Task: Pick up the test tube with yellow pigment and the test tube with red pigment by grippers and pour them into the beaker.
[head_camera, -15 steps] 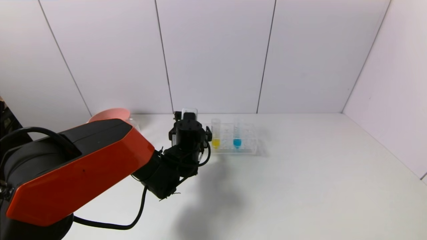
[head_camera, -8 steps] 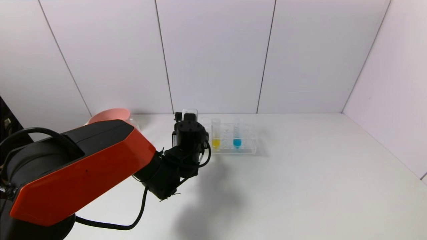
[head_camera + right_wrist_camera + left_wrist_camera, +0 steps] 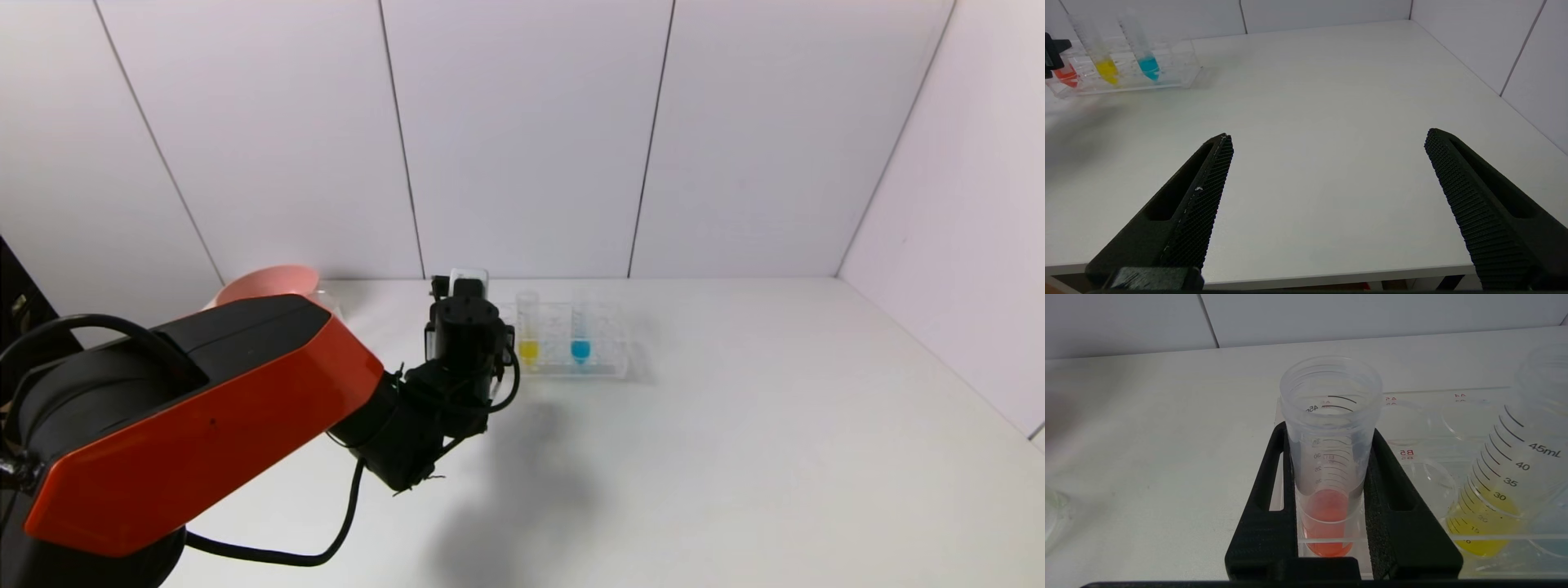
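My left gripper (image 3: pixel 1329 430) is shut on the test tube with red pigment (image 3: pixel 1327 514), its jaws pressed against both sides. The tube stands upright in the clear rack (image 3: pixel 1412 453), at the rack's left end. In the head view the left gripper (image 3: pixel 464 314) hides this tube. The test tube with yellow pigment (image 3: pixel 528 331) stands in the rack just right of it, and also shows in the left wrist view (image 3: pixel 1498 490). A clear edge beside the pink bowl may be the beaker (image 3: pixel 328 296), mostly hidden by my left arm. My right gripper (image 3: pixel 1327 136) is open and empty over the table's near edge.
A tube with blue liquid (image 3: pixel 580 331) stands in the rack (image 3: pixel 608 359) right of the yellow one. A pink bowl (image 3: pixel 265 283) sits at the back left behind my left arm. White walls close the back and the right side.
My left gripper has closed at the rack's left end. The tubes and the rack have not moved.
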`<action>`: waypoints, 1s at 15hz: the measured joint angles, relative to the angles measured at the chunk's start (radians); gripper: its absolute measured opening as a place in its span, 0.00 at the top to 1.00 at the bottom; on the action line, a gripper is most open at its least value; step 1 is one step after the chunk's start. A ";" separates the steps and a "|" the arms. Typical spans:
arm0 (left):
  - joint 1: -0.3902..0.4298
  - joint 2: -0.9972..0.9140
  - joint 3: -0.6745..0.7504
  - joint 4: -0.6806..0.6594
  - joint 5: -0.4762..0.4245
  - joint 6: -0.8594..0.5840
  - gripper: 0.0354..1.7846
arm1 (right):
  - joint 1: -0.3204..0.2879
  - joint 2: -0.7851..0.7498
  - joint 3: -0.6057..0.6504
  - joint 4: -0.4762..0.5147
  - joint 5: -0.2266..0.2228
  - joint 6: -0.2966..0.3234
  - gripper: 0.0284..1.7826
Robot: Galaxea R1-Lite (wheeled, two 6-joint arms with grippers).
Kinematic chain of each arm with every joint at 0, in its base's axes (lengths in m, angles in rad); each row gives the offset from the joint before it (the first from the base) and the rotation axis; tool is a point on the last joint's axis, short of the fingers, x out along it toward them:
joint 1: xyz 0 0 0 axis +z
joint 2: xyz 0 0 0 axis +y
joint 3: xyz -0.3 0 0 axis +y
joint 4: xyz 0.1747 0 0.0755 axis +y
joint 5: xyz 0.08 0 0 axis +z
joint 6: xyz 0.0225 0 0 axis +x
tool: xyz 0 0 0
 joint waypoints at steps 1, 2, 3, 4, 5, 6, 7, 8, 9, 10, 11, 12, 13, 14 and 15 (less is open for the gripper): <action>-0.001 0.000 0.000 0.000 0.000 0.000 0.75 | 0.000 0.000 0.000 0.000 -0.001 0.000 0.04; -0.003 0.000 0.000 0.000 0.000 0.000 0.75 | 0.000 0.000 0.000 0.000 0.000 0.000 0.04; -0.004 0.000 0.000 0.000 0.001 0.000 0.75 | 0.000 0.000 0.000 0.000 -0.001 0.000 0.04; -0.006 -0.002 -0.002 0.003 0.002 0.001 0.75 | 0.000 0.000 0.000 0.000 0.000 0.000 0.04; -0.007 -0.004 -0.004 0.005 0.001 0.006 0.75 | 0.000 0.000 0.000 0.000 0.000 0.000 0.04; -0.009 -0.009 -0.008 0.006 0.002 0.022 0.75 | 0.000 0.000 0.000 0.000 0.000 0.000 0.04; -0.010 -0.016 -0.012 0.005 0.002 0.037 0.75 | 0.000 0.000 0.000 0.000 0.000 0.000 0.04; -0.011 -0.026 -0.018 0.004 0.002 0.049 0.75 | 0.000 0.000 0.000 0.000 -0.001 0.000 0.04; -0.013 -0.039 -0.021 0.005 0.001 0.063 0.75 | 0.000 0.000 0.000 0.000 -0.001 0.000 0.04; -0.016 -0.053 -0.023 0.006 0.002 0.077 0.75 | 0.000 0.000 0.000 0.000 0.000 0.000 0.04; -0.019 -0.068 -0.027 0.005 0.002 0.090 0.75 | 0.000 0.000 0.000 0.000 0.000 0.000 0.04; -0.021 -0.083 -0.030 0.005 0.001 0.100 0.75 | 0.000 0.000 0.000 0.000 -0.001 0.000 0.04; -0.023 -0.099 -0.034 0.006 0.002 0.107 0.75 | 0.000 0.000 0.000 0.000 0.000 0.000 0.04; -0.024 -0.114 -0.036 0.008 0.001 0.111 0.75 | 0.000 0.000 0.000 0.000 0.000 0.000 0.04; -0.026 -0.127 -0.036 0.014 0.001 0.115 0.75 | 0.000 0.000 0.000 0.000 0.000 0.000 0.04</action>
